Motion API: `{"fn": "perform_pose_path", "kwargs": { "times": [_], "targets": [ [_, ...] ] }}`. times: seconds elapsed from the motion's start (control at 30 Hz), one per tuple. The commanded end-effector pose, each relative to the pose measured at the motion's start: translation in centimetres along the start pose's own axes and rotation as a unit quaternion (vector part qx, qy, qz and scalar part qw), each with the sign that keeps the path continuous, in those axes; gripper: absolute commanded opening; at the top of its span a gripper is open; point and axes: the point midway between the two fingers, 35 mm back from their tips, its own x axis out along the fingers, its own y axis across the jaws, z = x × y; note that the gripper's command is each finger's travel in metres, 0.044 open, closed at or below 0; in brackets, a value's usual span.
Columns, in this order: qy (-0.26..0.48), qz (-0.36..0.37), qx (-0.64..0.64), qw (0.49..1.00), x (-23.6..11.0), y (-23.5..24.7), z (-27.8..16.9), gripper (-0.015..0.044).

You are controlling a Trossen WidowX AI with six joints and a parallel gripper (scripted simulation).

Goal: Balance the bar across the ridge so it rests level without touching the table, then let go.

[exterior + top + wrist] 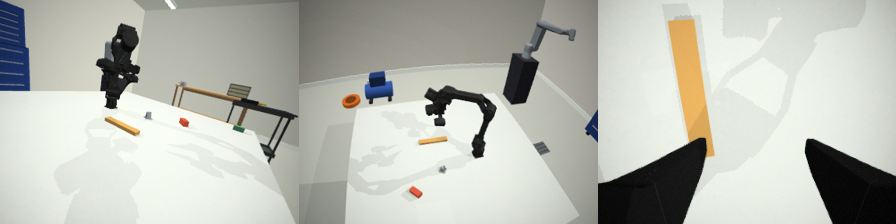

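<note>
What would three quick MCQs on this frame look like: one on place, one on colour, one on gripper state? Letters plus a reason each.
1. Where does the orange bar lie?
A. flat on the white table
B. across the ridge
C. between the fingers

2. What colour is the small block near the table's front edge in the top view?
A. blue
B. red
C. yellow

3. What state is the gripper in?
A. shut on the bar
B. shut on nothing
C. open, holding nothing

Key: 1 A, the bar lies flat on the table, apart from the small grey ridge. 2 B, the block shows red in the top and exterior views. 3 C, the wrist view shows both fingers spread with only table between them, the bar off to one side.
</note>
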Motion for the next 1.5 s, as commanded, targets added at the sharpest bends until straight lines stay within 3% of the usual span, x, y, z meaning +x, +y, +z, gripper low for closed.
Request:
{"fn": "perform_pose_path", "kwargs": {
  "times": [0.0, 0.23, 0.4, 0.67, 1.47],
  "targets": [
    [0.025, 0.051, -0.022, 0.998, 2.7, 1.9, -0.1, 0.0315],
    [0.067, 0.135, -0.047, 0.987, 6.6, 5.3, -1.1, 0.0315],
    [0.068, 0.137, -0.047, 0.987, 7.1, 5.4, -1.1, 0.0315],
    [0.068, 0.137, -0.047, 0.987, 10.9, 6.5, -1.7, 0.0315],
    [0.068, 0.137, -0.047, 0.987, 13.5, 7.2, -2.1, 0.0315]
  ]
}}
